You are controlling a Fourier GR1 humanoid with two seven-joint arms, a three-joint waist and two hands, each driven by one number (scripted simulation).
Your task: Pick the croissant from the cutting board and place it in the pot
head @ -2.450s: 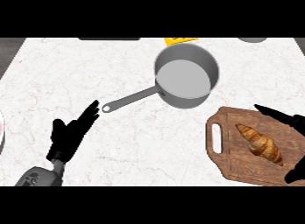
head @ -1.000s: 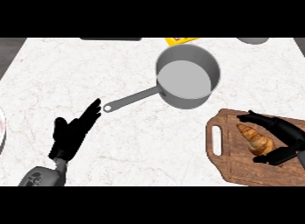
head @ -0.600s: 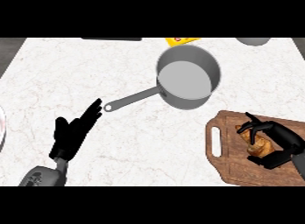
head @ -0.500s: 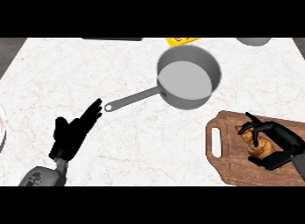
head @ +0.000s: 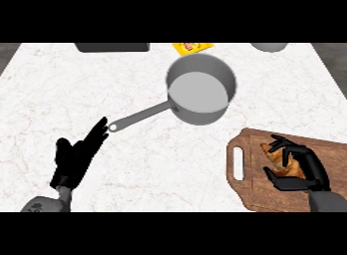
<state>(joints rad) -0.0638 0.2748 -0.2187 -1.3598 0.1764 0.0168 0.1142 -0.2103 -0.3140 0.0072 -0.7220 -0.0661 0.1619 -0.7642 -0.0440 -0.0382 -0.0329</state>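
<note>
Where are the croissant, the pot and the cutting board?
croissant (head: 272, 155), head view, its exposed upper-left end.
pot (head: 198, 92), head view, bare inner floor.
cutting board (head: 335, 159), head view, bare wood near right edge.

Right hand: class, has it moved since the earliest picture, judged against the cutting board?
Yes. The right hand has come leftward from the cutting board's right edge onto the croissant, fingers curled round it.

You've got the pot (head: 198, 92) upper centre on the desk (head: 59, 99), handle running lower left; cutting board (head: 332, 152) lower right, croissant (head: 285, 167) on it.
</note>
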